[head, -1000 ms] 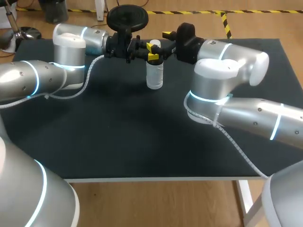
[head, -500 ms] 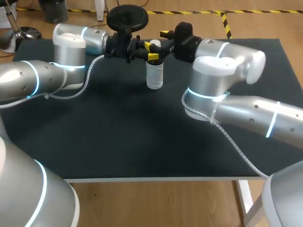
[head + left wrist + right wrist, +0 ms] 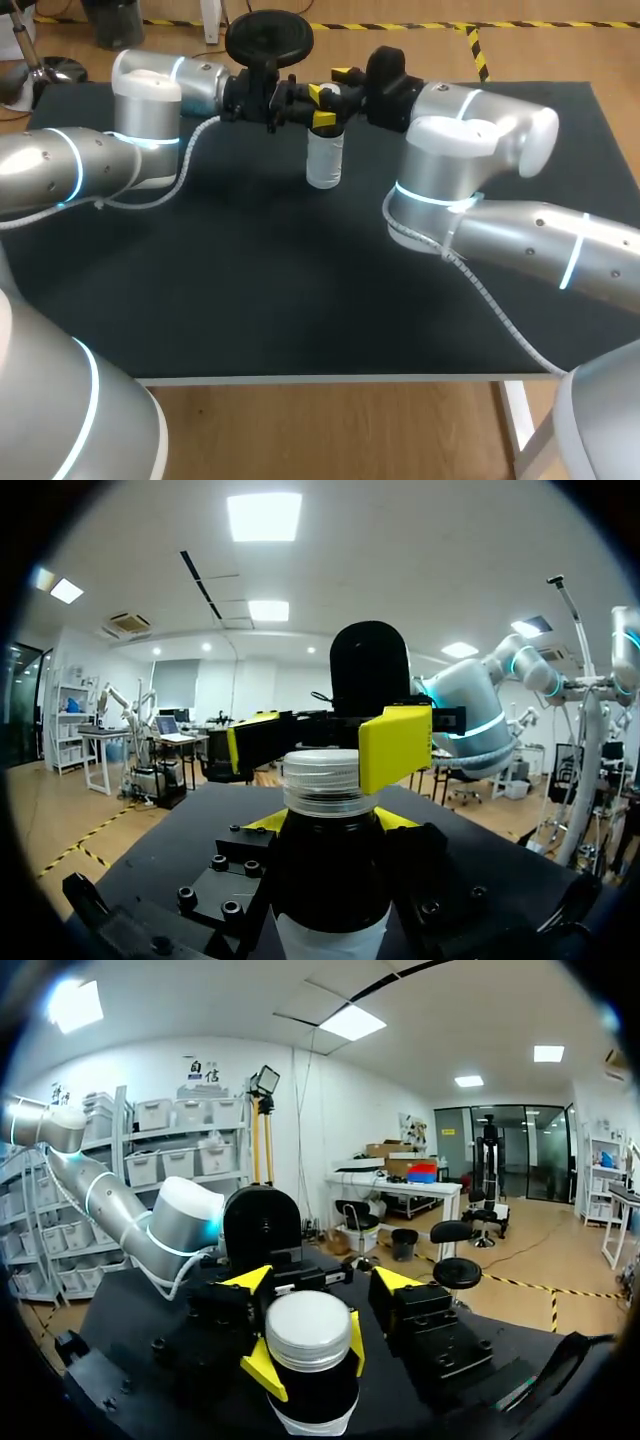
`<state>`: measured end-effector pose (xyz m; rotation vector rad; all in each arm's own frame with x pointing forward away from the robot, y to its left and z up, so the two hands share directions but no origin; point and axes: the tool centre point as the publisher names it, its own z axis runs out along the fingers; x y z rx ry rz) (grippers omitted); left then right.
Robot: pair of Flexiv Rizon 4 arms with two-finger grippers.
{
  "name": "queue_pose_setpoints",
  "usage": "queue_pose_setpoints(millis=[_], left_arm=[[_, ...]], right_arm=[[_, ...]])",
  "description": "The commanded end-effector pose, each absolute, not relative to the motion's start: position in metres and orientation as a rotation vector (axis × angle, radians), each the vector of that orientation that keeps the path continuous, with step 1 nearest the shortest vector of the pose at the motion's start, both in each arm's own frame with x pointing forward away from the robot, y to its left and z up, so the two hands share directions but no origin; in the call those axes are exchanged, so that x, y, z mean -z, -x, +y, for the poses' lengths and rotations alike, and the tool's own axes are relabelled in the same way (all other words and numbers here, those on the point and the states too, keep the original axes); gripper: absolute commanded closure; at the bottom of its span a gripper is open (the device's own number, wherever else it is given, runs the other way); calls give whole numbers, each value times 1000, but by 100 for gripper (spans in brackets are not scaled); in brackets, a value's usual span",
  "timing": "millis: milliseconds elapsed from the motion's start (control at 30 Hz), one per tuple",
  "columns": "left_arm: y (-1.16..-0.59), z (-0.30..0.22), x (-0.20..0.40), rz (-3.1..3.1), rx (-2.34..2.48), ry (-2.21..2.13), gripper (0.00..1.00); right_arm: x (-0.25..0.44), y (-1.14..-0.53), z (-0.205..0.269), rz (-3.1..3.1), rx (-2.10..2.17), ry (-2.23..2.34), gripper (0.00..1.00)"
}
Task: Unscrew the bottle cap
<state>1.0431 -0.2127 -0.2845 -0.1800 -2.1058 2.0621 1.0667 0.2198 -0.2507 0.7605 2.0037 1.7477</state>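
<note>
So, across the black table, the clear bottle is upright at the far middle, your left gripper clamped on its neck, while your right gripper sits spread around the ribbed cap without gripping, so the unscrewing looks yet to start

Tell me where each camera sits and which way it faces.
Head view: above and behind the robot, looking down at the table; left arm and right arm at the sides.
Left wrist view: on the left wrist, facing the bottle; left jaws clamp its neck.
Right wrist view: on the right wrist, facing it from opposite; right jaws open beside the cap.
Wrist views share the cap.
</note>
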Motion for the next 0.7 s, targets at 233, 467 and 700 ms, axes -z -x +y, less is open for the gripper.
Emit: queue_pose_setpoints(millis=[233, 467, 700], left_arm=[[-1043, -213, 285, -2098, -2060, 187, 100], [-1043, -213, 285, -2098, -2060, 187, 100], [-1043, -213, 285, -2098, -2060, 187, 100]], right_arm=[[254, -1073, 220, 1996, -1760, -765, 91], [256, -1070, 224, 2003, -1788, -753, 100], [256, -1068, 227, 2013, -1821, -718, 100]])
